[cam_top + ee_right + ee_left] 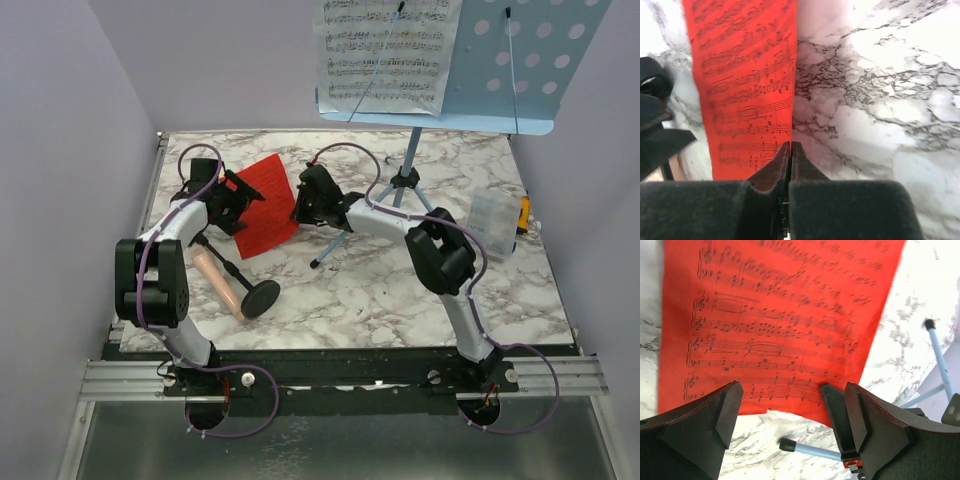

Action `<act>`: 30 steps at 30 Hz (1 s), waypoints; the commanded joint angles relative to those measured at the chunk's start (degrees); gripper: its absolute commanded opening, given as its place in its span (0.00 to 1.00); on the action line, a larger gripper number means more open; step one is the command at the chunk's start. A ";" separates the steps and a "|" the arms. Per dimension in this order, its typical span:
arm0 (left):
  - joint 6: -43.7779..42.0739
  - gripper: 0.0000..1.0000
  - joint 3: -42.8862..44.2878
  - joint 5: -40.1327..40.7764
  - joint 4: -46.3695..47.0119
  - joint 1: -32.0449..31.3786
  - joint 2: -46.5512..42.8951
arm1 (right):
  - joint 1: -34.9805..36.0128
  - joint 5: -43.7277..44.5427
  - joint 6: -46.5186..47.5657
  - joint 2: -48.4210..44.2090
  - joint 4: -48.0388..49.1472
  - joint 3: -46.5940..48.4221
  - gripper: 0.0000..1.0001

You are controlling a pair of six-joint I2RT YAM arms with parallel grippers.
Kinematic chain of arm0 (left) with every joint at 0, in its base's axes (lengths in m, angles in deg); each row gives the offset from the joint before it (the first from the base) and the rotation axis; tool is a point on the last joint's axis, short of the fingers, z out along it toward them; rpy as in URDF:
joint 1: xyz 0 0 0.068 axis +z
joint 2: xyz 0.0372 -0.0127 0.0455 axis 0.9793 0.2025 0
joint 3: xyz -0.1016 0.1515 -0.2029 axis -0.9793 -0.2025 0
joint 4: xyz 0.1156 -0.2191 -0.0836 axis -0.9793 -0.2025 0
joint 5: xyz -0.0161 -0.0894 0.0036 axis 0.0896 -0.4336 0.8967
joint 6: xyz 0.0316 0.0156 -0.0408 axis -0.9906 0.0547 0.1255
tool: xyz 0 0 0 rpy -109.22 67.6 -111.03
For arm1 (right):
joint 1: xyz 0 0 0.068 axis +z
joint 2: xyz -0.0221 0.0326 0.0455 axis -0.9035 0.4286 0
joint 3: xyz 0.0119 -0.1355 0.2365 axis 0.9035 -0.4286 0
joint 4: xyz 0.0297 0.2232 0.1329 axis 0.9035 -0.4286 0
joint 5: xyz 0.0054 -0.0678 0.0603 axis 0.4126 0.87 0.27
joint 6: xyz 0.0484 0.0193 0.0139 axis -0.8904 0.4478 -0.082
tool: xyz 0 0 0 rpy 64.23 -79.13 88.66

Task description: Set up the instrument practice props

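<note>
A: Position of the red sheet (pixel 268 205)?

B: It is on the marble tabletop (pixel 380 300), back left, printed side up, between the two arms. The right end effector (pixel 789 146) is pressed together on the sheet's right edge, pinching the paper. The left end effector (pixel 782 392) is spread wide over the opposite edge. I cannot tell whether it touches the paper.

A: Anything in the way?

B: The music stand (pixel 520 70) is upright at back right. The white sheet music (pixel 385 50) sits on the left half of its perforated desk, under a thin black retaining arm. One tripod leg (pixel 330 252) runs forward-left beneath the right arm and ends near the sheet's lower corner. The left wrist view shows that leg's black-capped foot just beside the sheet's edge, close to the right-hand finger.

A: Other items?

B: The microphone (pixel 220 285) lies tipped over at front left beside the left arm. Its black round base (pixel 260 298) points toward the centre, and it sits near the sheet's lower corner but apart from it. A clear box (pixel 492 222) stands at the right, near the tripod and well apart from the sheet.
</note>
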 commanded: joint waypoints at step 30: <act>-9.42 0.99 -14.91 -9.55 9.29 -11.68 -43.71 | 0.81 -9.84 3.34 -69.44 13.11 -58.47 0.01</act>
